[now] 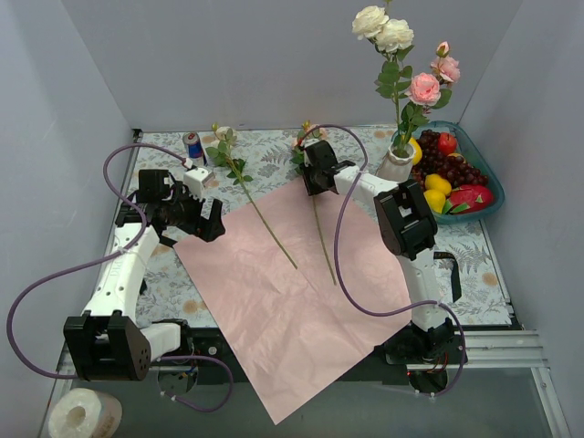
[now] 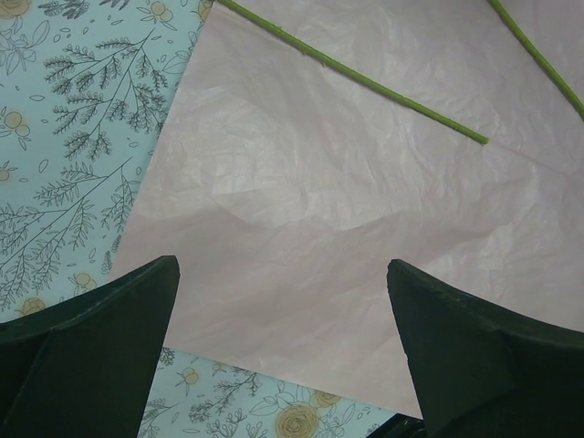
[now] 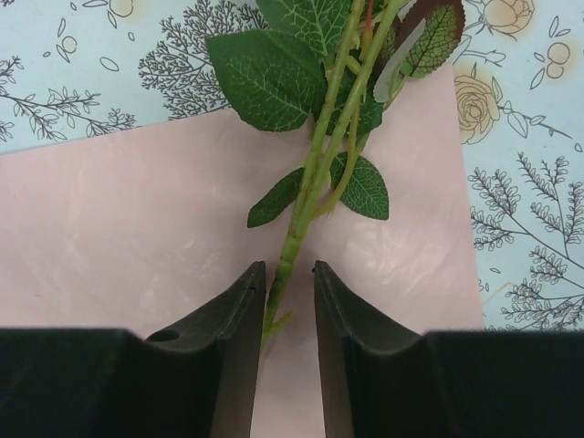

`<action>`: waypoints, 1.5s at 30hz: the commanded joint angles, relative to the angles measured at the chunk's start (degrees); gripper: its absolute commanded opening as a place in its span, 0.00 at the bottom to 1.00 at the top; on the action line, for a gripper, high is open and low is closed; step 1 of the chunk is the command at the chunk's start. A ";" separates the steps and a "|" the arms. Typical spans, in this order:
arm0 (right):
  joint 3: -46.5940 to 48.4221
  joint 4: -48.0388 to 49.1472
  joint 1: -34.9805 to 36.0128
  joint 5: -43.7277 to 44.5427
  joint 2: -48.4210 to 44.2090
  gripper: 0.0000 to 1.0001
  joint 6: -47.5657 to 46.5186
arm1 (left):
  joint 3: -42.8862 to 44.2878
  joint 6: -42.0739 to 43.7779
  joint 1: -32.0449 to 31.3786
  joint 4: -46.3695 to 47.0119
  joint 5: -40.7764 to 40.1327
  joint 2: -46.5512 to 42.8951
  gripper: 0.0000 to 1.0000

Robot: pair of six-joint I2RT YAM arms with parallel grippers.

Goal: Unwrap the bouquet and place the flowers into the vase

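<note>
The bouquet lies unwrapped: its pink paper sheet (image 1: 292,310) is spread flat on the table. Two roses rest across its far part, one to the left (image 1: 255,205) and one to the right (image 1: 321,242). My right gripper (image 3: 290,266) straddles the right rose's green stem (image 3: 306,201) just below its leaves (image 3: 265,78). Its jaws are narrow, with the stem against the left finger and a gap to the right one. My left gripper (image 2: 283,274) hangs wide open over the paper's (image 2: 347,201) left edge, holding nothing. The whitish vase (image 1: 394,166) at the back right holds several flowers (image 1: 401,55).
A teal fruit bowl (image 1: 488,172) stands right of the vase, close behind my right arm. A small drink can (image 1: 193,146) sits at the back left, and a white roll (image 1: 84,415) near the front left corner. Walls enclose three sides.
</note>
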 commanded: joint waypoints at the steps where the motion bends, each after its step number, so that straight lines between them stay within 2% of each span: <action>1: -0.20 -0.10 0.20 -1.66 1.48 0.34 0.91 | 0.58 0.21 0.14 -0.90 -1.04 -3.36 0.98; 6: -0.55 -0.98 0.20 -1.57 1.75 0.31 0.91 | 1.02 0.30 0.14 -1.70 -1.39 -4.07 0.98; 9: -0.02 -1.68 0.29 -1.57 0.97 0.16 0.83 | 1.20 0.21 0.14 -2.05 -1.39 -4.25 0.98; 10: 0.15 -1.60 0.38 -1.74 0.26 0.06 0.74 | 1.11 0.21 0.14 -2.05 -1.48 -4.33 0.98; 11: 0.15 -0.99 0.29 -1.92 -0.70 0.01 1.00 | 1.02 0.21 0.05 -2.05 -1.65 -4.51 0.98; 24: 14.21 2.97 0.46 -7.99 -19.85 0.01 -1.19 | 2.43 0.39 0.14 -3.19 -2.18 -5.56 0.98; 33: 15.10 16.67 -0.85 -13.96 -36.63 0.01 -6.10 | 0.67 1.44 0.14 -3.46 -2.18 -7.06 0.98; 36: 10.37 24.65 -1.47 -12.56 -43.65 0.01 -10.67 | 0.50 1.62 0.14 -3.11 -2.09 -7.06 0.98; 38: 1.07 31.33 -1.82 -9.58 -48.32 0.01 -12.96 | 0.23 1.62 0.14 -3.02 -1.92 -7.06 0.98; 39: -2.01 38.85 -2.52 -8.70 -52.61 0.01 -15.06 | -0.12 1.79 0.14 -2.84 -1.83 -6.97 0.98; 41: -9.32 44.78 -3.75 -4.48 -57.28 0.01 -17.00 | -0.47 2.06 0.14 -2.67 -2.00 -6.88 0.98; 45: -13.55 48.59 -10.23 -2.88 -60.03 0.01 -16.58 | -0.47 2.85 0.14 -2.58 -2.18 -6.18 0.98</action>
